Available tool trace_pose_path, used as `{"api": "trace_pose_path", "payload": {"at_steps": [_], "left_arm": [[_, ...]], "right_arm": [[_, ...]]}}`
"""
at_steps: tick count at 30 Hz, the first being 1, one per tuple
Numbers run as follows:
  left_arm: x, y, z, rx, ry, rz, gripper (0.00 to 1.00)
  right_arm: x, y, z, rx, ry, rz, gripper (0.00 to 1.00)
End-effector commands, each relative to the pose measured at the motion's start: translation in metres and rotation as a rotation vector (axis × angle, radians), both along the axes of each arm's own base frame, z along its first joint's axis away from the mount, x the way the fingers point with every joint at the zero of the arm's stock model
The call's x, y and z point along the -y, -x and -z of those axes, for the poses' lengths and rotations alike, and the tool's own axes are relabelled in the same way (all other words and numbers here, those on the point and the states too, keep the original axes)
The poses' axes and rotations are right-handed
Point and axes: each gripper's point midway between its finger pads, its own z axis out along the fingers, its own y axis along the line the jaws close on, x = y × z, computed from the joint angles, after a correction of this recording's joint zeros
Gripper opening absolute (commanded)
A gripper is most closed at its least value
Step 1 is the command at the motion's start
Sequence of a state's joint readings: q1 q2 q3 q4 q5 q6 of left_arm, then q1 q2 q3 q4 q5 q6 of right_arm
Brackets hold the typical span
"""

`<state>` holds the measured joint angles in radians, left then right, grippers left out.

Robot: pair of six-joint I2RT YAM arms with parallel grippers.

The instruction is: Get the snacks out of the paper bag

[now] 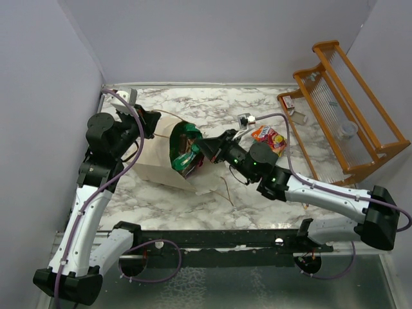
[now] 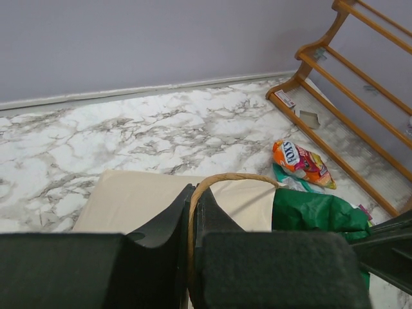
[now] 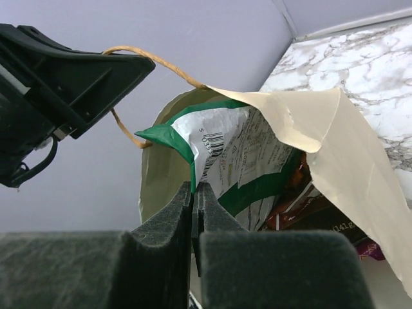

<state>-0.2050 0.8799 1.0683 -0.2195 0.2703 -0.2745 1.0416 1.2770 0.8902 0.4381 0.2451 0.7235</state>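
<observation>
The beige paper bag (image 1: 154, 164) lies on its side, mouth facing right. My left gripper (image 2: 192, 196) is shut on its twisted cord handle (image 2: 232, 177) and holds the mouth up. My right gripper (image 3: 196, 190) is shut on the edge of a green and white snack bag (image 3: 228, 151) at the bag's mouth; that bag also shows in the top view (image 1: 185, 143). A dark-brown packet (image 3: 302, 209) sits behind it inside the paper bag. An orange-red snack packet (image 1: 268, 138) lies on the table to the right; it also shows in the left wrist view (image 2: 299, 161).
A wooden rack (image 1: 347, 103) stands at the far right with a small clear cup (image 1: 347, 129) in it. A small white and red item (image 1: 288, 102) lies by its back left corner. A second cord handle (image 1: 225, 190) trails on the marble table (image 1: 225, 109).
</observation>
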Motion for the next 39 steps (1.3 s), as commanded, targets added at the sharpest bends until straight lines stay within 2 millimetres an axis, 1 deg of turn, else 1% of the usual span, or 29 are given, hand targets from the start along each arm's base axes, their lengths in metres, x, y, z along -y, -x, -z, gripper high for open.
{"api": "trace_pose_path", "payload": {"at_steps": [1, 2, 5, 10, 14, 21, 24, 27, 30, 34, 37, 39], "left_arm": [[-0.008, 0.001, -0.007, 0.026, -0.006, -0.044, 0.0], [-0.007, 0.001, -0.007, 0.027, -0.007, -0.038, 0.0], [-0.007, 0.0, -0.008, 0.033, -0.009, -0.037, 0.0], [-0.007, -0.002, -0.01, 0.035, -0.016, -0.034, 0.0], [-0.009, -0.004, -0.009, 0.034, -0.022, -0.051, 0.0], [-0.01, -0.006, -0.004, 0.027, -0.03, -0.058, 0.0], [-0.011, -0.008, -0.005, 0.029, -0.033, -0.06, 0.0], [-0.01, -0.008, -0.007, 0.031, -0.032, -0.059, 0.0], [-0.011, -0.008, -0.006, 0.027, -0.032, -0.06, 0.0], [-0.01, -0.009, -0.005, 0.022, -0.029, -0.059, 0.0], [-0.009, -0.009, -0.006, 0.021, -0.025, -0.054, 0.0], [-0.008, -0.009, -0.007, 0.025, -0.02, -0.051, 0.0]], "right_arm": [[0.018, 0.014, -0.028, 0.063, -0.042, -0.012, 0.01], [0.021, 0.015, -0.028, 0.062, -0.041, -0.008, 0.01], [0.032, 0.019, -0.037, 0.081, -0.057, 0.005, 0.01], [0.054, 0.031, -0.068, 0.14, -0.068, 0.011, 0.01], [0.082, 0.04, -0.091, 0.213, -0.077, 0.051, 0.01], [0.139, 0.034, -0.107, 0.32, 0.0, 0.25, 0.01], [0.167, 0.024, -0.11, 0.35, 0.045, 0.387, 0.01], [0.196, 0.01, -0.107, 0.345, 0.131, 0.558, 0.01], [0.214, -0.003, -0.101, 0.346, 0.228, 0.697, 0.01], [0.226, -0.019, -0.096, 0.335, 0.334, 0.841, 0.01], [0.223, -0.035, -0.093, 0.342, 0.355, 0.866, 0.02], [0.218, -0.054, -0.087, 0.332, 0.344, 0.849, 0.01]]}}
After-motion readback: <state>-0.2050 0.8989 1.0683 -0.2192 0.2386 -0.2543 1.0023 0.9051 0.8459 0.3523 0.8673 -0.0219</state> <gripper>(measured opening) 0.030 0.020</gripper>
